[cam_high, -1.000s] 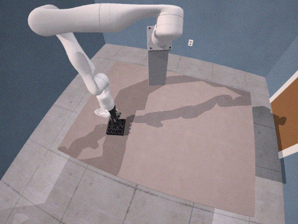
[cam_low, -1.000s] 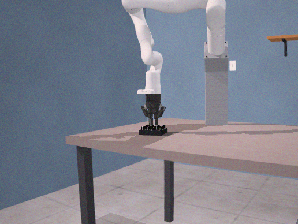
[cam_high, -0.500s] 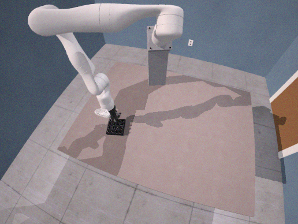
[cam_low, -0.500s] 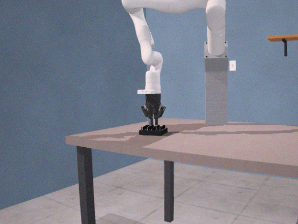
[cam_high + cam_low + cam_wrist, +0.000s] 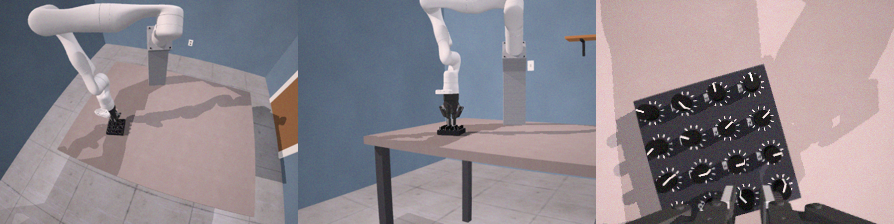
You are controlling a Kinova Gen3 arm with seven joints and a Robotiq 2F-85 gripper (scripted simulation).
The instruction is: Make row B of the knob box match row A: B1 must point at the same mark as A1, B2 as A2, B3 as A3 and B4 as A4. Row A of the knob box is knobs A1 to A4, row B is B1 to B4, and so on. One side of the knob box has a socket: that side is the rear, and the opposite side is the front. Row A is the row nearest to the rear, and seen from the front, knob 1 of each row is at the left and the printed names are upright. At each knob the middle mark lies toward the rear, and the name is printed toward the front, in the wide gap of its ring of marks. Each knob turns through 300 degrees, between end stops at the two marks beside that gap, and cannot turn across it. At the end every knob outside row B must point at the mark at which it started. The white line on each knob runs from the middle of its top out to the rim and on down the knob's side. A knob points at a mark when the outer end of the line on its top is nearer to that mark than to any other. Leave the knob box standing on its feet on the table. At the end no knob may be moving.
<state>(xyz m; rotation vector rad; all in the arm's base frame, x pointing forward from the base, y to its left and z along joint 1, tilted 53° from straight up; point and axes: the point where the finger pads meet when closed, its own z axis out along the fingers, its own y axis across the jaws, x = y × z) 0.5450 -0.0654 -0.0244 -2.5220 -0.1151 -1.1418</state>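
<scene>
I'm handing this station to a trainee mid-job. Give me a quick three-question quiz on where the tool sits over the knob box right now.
1. True or false: the knob box lies tipped on its side on the table.
2. In the wrist view, the tool has its fingers either side of a knob in which row? A: the row at the picture's bottom edge. B: the row at the top. C: none, it is off the box.
3. Fill in: each full row shows ___ knobs.

Key: 1 false, it stands flat. 2 A. 3 four.
</scene>
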